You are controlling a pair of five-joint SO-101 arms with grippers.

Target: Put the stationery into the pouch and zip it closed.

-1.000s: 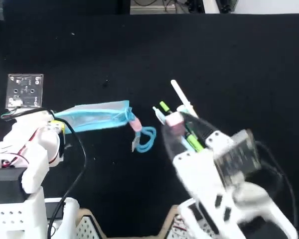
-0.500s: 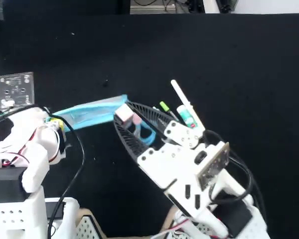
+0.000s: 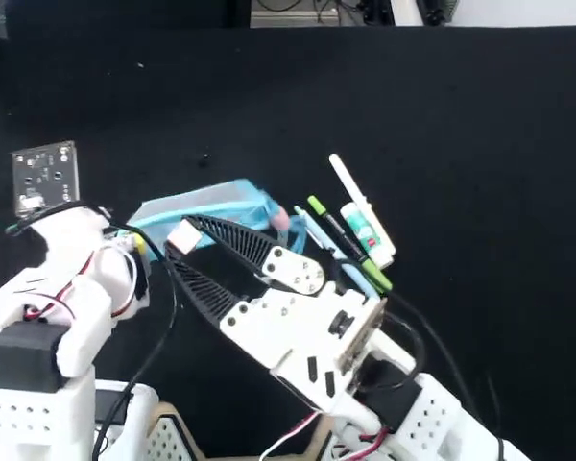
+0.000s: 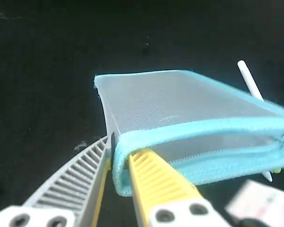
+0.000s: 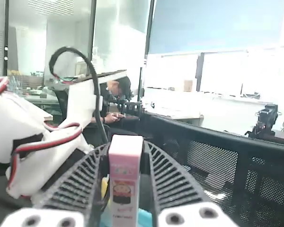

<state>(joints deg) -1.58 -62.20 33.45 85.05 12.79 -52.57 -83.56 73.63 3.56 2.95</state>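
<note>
Yellow-and-grey left tool (image 4: 119,152) is clenched on the pouch (image 4: 180,106), pinching the teal rim at its left end. The pouch is pale blue mesh and its held end is up off the black desk (image 3: 432,115). I can't tell whether its zip is open.

The black right tool (image 3: 180,235) sits at the near edge of the pouch, close to the held end, gripping a pink-and-white eraser (image 3: 182,233) between both fingers. The eraser stands upright in the grip in the right wrist view. I can't tell whether it touches the mesh.

Just right of the pouch's right end is the loose stationery: a green pen (image 3: 319,209), a white pen (image 3: 348,187) and a white tube (image 3: 365,230), all lying close together.
</note>
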